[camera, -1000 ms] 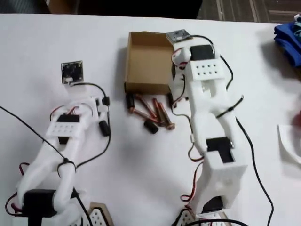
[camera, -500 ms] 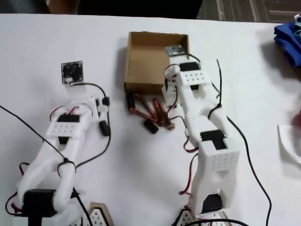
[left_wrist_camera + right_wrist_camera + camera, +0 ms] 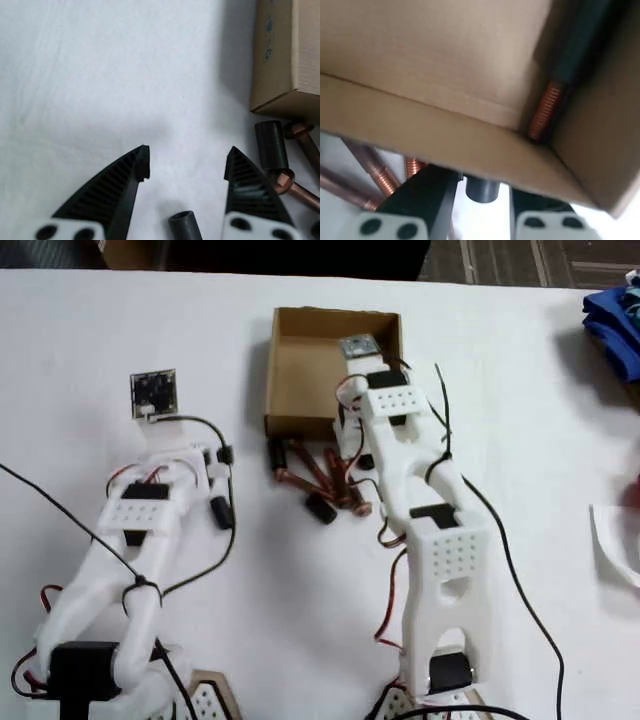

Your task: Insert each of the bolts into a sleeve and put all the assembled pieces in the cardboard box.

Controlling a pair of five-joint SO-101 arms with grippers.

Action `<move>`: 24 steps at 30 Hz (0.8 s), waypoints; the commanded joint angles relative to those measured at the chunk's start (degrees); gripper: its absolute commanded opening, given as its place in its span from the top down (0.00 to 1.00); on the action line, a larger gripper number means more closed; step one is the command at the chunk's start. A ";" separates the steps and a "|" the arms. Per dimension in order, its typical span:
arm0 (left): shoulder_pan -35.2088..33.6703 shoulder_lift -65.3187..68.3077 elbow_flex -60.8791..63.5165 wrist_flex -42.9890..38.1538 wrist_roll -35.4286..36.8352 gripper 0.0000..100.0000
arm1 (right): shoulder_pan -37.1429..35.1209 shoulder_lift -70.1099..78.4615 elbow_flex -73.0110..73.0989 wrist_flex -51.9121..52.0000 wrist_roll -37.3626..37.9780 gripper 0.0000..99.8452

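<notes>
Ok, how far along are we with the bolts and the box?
Done: one assembled piece lies in a corner of the cardboard box. In hand: nothing; the right gripper is open at the box's near wall, the left gripper open over a loose sleeve. Still to do: the bolts and sleeves piled in front of the box.

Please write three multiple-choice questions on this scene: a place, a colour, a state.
1. Where lies the assembled piece, a copper bolt in a black sleeve? A in a corner of the brown cardboard box; B on a plate; C on a chair.
2. What colour are the loose threaded bolts on the white table? A silver; B copper; C blue.
3. How is the left gripper? A open; B shut on a bolt; C shut on a sleeve.
Key: 1 A, right wrist view shows it; 2 B, threads look copper; 3 A, its jaws stand apart.
</notes>
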 commanded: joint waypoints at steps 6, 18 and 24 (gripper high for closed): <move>0.00 0.00 -0.31 -1.14 0.35 0.74 | 0.04 0.84 -3.08 0.92 -0.44 0.98; 0.00 0.00 -0.31 -1.14 0.35 0.74 | 0.75 -9.19 6.15 4.35 -0.35 0.98; 0.09 0.00 -0.31 -1.14 0.35 0.74 | 0.66 -37.67 40.88 -13.67 0.09 0.98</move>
